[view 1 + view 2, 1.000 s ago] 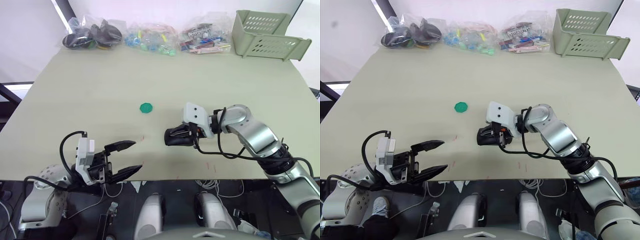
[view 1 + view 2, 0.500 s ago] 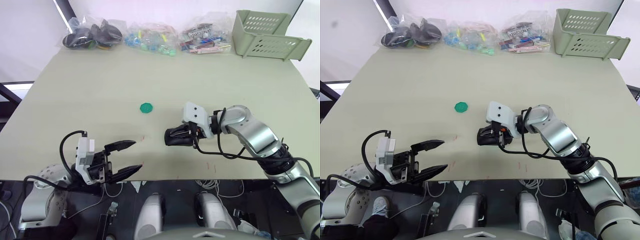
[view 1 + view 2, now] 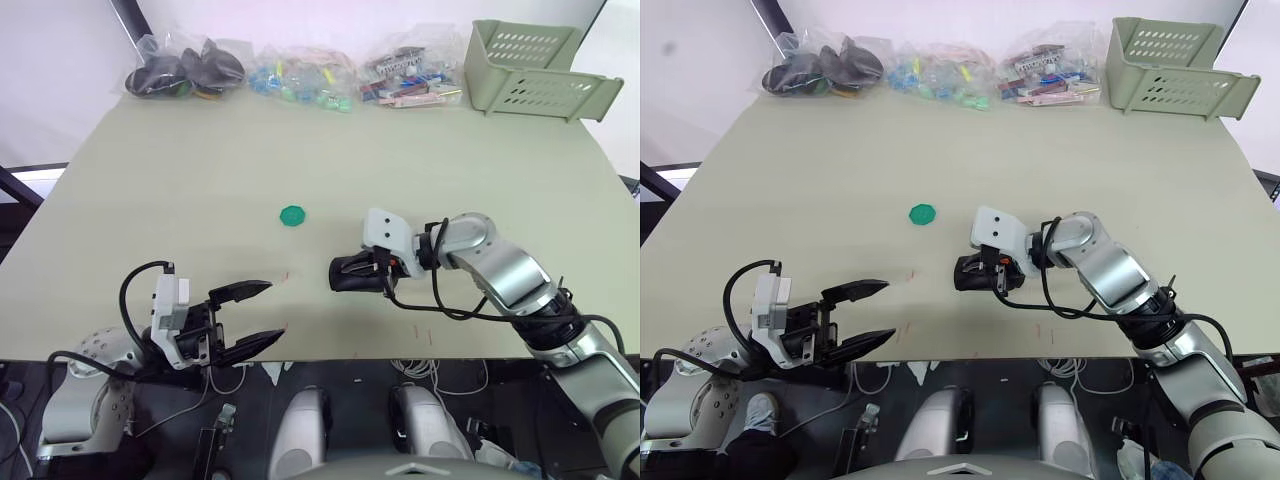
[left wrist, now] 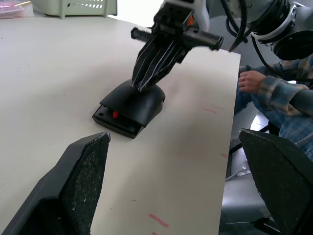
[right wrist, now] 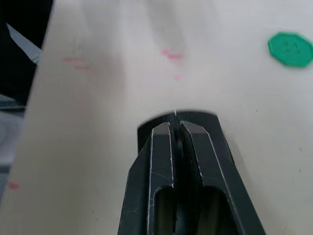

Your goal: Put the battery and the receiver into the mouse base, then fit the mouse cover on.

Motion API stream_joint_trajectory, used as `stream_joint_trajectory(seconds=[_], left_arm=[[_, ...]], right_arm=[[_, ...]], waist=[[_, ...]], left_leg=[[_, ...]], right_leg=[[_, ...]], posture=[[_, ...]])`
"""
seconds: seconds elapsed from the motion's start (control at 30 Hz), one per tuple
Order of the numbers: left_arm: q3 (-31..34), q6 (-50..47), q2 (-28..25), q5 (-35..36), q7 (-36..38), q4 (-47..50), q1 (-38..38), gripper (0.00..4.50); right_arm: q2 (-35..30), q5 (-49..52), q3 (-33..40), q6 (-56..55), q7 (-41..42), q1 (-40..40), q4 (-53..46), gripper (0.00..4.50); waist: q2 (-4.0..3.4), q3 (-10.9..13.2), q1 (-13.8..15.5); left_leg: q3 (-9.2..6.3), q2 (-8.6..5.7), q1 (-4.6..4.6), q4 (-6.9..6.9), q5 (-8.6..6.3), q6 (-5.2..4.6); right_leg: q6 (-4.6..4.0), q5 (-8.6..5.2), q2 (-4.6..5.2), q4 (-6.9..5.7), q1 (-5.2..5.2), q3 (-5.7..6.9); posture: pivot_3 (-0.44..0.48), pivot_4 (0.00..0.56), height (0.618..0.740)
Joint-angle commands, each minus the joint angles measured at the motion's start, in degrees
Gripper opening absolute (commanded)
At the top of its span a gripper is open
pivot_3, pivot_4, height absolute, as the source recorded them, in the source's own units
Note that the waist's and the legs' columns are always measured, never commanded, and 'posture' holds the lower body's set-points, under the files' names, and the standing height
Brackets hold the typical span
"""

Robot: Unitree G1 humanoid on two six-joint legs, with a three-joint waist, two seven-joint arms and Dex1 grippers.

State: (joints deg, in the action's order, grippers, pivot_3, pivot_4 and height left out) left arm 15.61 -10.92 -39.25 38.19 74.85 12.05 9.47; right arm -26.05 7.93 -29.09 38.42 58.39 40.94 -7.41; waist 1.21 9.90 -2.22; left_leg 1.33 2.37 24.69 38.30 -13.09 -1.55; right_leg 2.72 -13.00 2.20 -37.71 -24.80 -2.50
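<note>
While no lettering can be read anywhere, your right gripper (image 4: 146,81) presses its fingers, nearly closed, down on the mouse cover (image 4: 139,103), which sits over the mouse base (image 4: 115,122) near the table's (image 3: 180,180) front edge. Your left gripper (image 3: 255,315) hangs open, well apart. Only your right arm has shifted slightly since half a second ago.

left claw (image 3: 250,315): spread wide, hovering | right claw (image 4: 142,81): fingers together, pointing down

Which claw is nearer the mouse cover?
Right. The right claw presses shut on top of the cover; the left claw hangs open near the table's front edge, well apart.
</note>
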Motion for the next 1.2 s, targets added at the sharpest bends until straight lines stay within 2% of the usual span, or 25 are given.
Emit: stream_joint_trajectory(seconds=[0.03,0.53,0.77,0.87,0.97,1.2], left_arm=[[0.2,0.3,-0.5,0.1,0.1,0.7,0.0,4.50],[-0.2,0.3,-0.2,0.0,-0.4,0.9,0.1,4.50],[-0.8,0.2,0.1,-0.1,-0.7,1.0,-0.2,4.50],[-0.8,0.3,0.1,-0.1,-0.8,0.9,-0.2,4.50],[-0.8,0.3,0.3,-0.1,-1.0,1.1,0.0,4.50],[-0.8,0.5,0.8,-0.1,-1.5,1.4,0.6,4.50]], right_arm=[[0.2,-1.6,-0.7,-1.1,-0.4,0.4,1.4,0.33],[4.5,-5.8,-3.3,-4.8,-1.3,1.3,8.6,0.33],[6.5,-4.4,-0.5,-3.0,-2.3,1.5,10.2,0.33],[7.3,0.0,2.8,-0.6,-1.2,0.8,7.2,0.33],[8.6,6.8,9.1,3.7,-1.2,0.0,2.1,0.33],[3.0,8.9,12.7,3.8,-2.2,-5.1,-5.7,0.33]], waist=[[0.01,0.0,0.0],[0.04,0.0,0.0],[0.04,0.0,0.1],[0.04,0.0,0.1],[0.04,0.0,0.2],[0.02,0.0,0.3]], left_leg=[[0.00,0.00,0.00,0.00,0.00,0.00],[-0.01,0.00,-0.10,0.02,0.01,0.00],[-0.01,0.00,-0.10,0.02,0.01,0.00],[-0.02,-0.01,-0.08,0.02,0.01,0.00],[-0.03,-0.01,-0.03,0.02,0.00,0.01],[-0.05,-0.01,0.02,-0.02,0.00,0.00]], right_leg=[[0.00,0.00,0.00,0.00,0.00,-0.01],[0.00,0.00,0.00,-0.01,0.09,-0.01],[0.00,0.00,0.00,-0.03,0.09,0.01],[0.00,0.00,0.01,-0.01,0.09,0.00],[0.00,0.00,0.02,0.00,0.08,0.02],[0.00,0.00,0.02,0.03,0.03,0.05]], posture=[[0.000,0.150,0.740],[0.000,0.150,0.740],[0.000,0.150,0.740],[0.000,0.150,0.740],[0.000,0.150,0.740],[0.000,0.150,0.740]])
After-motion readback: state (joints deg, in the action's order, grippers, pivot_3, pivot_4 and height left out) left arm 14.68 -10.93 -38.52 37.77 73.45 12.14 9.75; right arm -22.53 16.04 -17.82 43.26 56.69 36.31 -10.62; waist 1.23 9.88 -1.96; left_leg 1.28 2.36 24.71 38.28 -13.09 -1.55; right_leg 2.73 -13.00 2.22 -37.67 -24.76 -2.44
